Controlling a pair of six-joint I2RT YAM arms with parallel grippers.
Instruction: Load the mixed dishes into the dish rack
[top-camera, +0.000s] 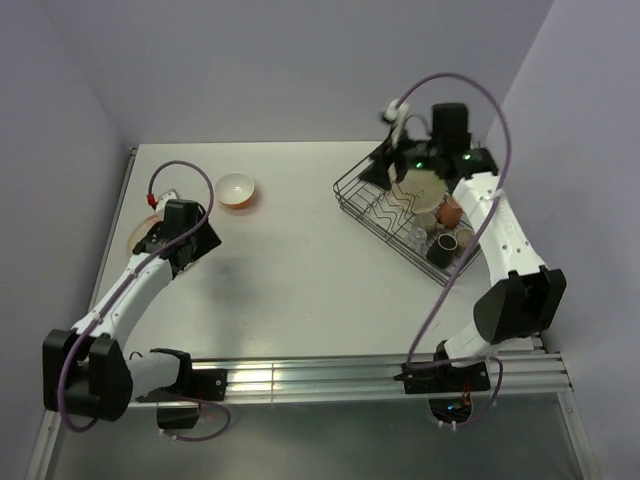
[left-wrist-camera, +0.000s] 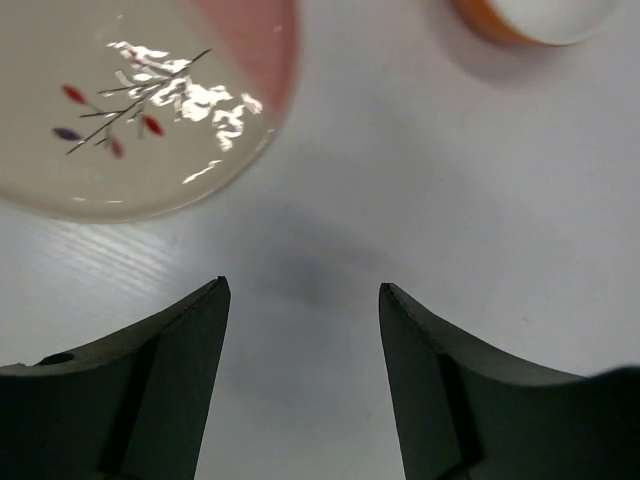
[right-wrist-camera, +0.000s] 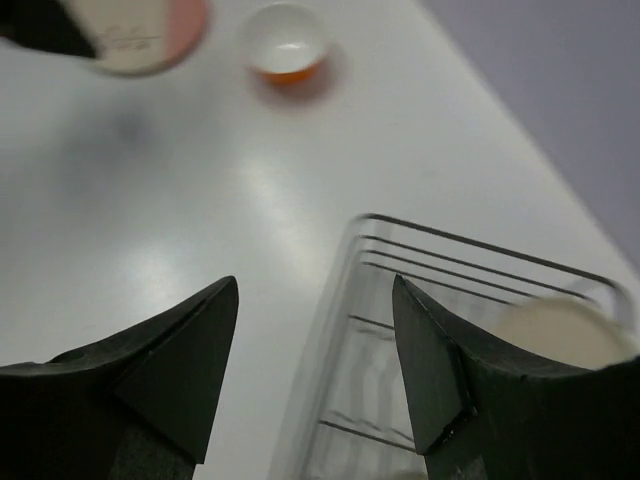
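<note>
I am holding my left gripper (left-wrist-camera: 302, 292) wide open over the white table (left-wrist-camera: 500, 200), and the round cream plate with a pink edge (left-wrist-camera: 120, 110) is lying just ahead, off to its left.

The left pincer (left-wrist-camera: 303, 286) and right pincer (right-wrist-camera: 315, 281) both gape wide.
</note>
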